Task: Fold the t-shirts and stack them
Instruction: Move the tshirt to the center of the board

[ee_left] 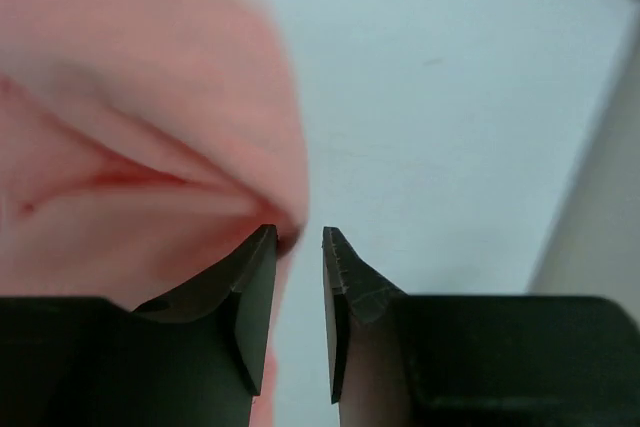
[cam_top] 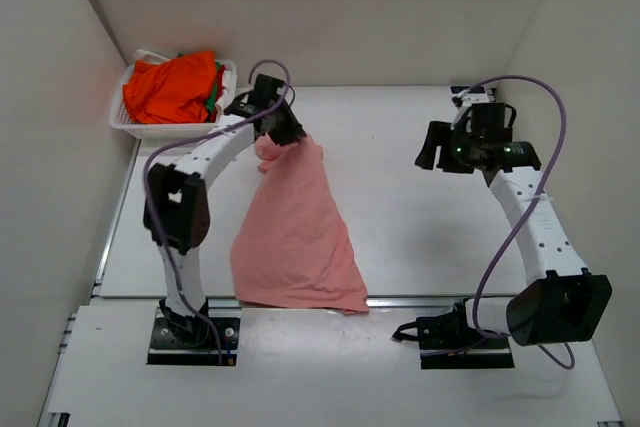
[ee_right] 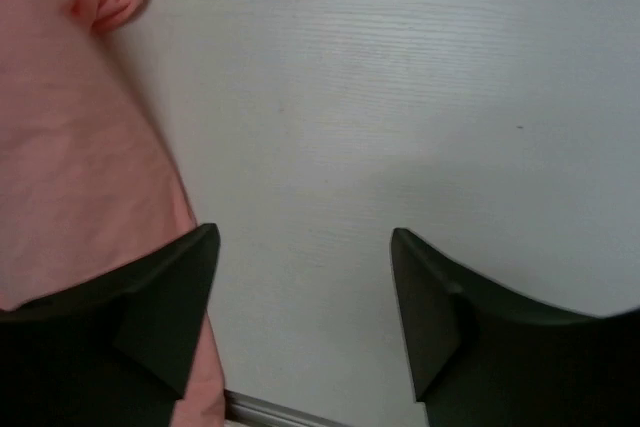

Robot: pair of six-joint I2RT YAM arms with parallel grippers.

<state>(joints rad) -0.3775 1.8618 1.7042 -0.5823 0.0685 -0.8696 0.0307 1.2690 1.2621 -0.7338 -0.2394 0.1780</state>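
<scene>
The salmon-pink t-shirt [cam_top: 295, 237] lies on the table, narrow at the far end and wide at the near edge. My left gripper [cam_top: 288, 133] is at its narrow far end. In the left wrist view the left gripper [ee_left: 298, 232] has a narrow gap with the pink shirt's edge and bare table between the jaws, and the pink shirt [ee_left: 130, 127] bunches against the outside of the left finger. My right gripper [cam_top: 432, 147] is wide open and empty over bare table [ee_right: 305, 232], with the pink shirt [ee_right: 80, 147] to its left. The orange t-shirt [cam_top: 170, 87] and a bit of green cloth [cam_top: 212, 97] lie in the basket.
The white slotted basket [cam_top: 125, 125] stands at the far left corner by the wall. White walls close in the left, back and right sides. A metal rail [cam_top: 430, 299] runs along the table's near edge.
</scene>
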